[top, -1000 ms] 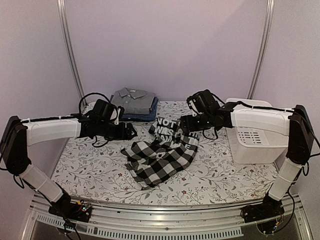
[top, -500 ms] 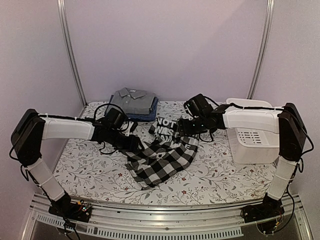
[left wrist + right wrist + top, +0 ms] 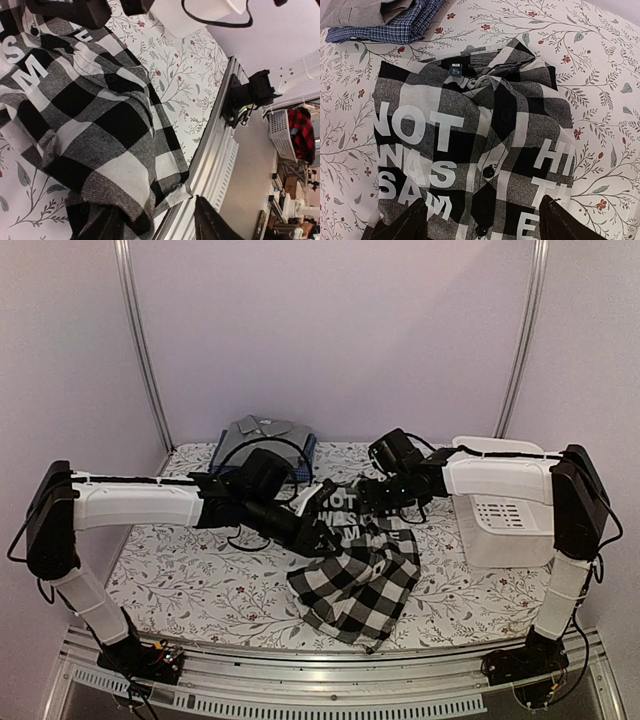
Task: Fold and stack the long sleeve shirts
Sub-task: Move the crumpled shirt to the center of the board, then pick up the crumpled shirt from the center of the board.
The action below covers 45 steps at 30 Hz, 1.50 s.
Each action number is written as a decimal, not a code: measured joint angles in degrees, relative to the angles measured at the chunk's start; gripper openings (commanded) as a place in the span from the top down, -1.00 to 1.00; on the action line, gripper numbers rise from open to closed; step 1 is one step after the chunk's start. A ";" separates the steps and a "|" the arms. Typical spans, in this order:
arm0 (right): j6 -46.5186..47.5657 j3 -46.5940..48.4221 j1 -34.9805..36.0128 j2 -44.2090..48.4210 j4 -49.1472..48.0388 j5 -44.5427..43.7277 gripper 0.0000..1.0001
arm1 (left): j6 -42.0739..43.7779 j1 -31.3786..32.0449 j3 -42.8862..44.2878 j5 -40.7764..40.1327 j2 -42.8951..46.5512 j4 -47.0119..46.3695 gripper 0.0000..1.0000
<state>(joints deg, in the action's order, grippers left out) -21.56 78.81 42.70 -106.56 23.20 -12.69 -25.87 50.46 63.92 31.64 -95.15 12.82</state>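
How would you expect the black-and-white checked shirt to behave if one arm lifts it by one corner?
Probably floppy: the checked shirt lies rumpled, so it should sag. Likely light: thin cloth. Its hem reaches the near edge of the table, so a push may spill it over.

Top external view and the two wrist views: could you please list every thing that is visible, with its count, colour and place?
checked shirt: one, black and white with white letters, crumpled at the table's middle
grey shirt: one, grey, folded, far left, on the blue shirt
blue shirt: one, blue fine pattern, folded, under the grey shirt
basket: one, white plastic, right side of the table
table: one, white cover with floral print
left fingers: two, black, apart, at the checked shirt's hem
right fingers: two, black, apart, over its lettered part
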 measured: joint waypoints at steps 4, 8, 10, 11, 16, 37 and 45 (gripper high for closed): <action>0.26 0.42 1.16 0.37 2.19 -1.07 -0.61 | -3.43 -2.97 -0.50 -4.57 3.30 -0.17 -0.14; 0.02 0.79 4.96 1.22 5.62 -2.49 -0.69 | -7.04 -11.54 -1.99 -10.54 7.28 -0.39 -0.19; -0.66 2.01 8.63 1.27 7.82 -2.97 -0.76 | -8.15 -16.09 -1.92 -13.05 7.26 -0.70 -0.24; -1.11 2.56 9.92 1.27 8.59 -3.08 -0.80 | -8.52 -17.62 -1.92 -13.70 6.71 -0.81 -0.30; -4.70 7.96 17.27 -0.31 13.20 -4.22 -0.90 | -10.32 -21.79 -0.24 -13.94 -0.48 -3.58 -0.46; -12.61 6.14 21.38 -5.79 18.62 -4.15 0.84 | -22.29 -23.02 17.81 -7.48 -31.32 -13.40 -0.52; -12.90 6.14 21.38 -5.77 18.93 -4.68 0.96 | -35.54 -22.64 6.86 -7.15 -25.24 -21.03 -0.43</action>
<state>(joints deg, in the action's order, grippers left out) -34.46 84.95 64.07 -112.33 42.13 -17.37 -61.41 27.81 70.78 24.49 -120.40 -8.21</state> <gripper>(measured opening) 0.031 0.745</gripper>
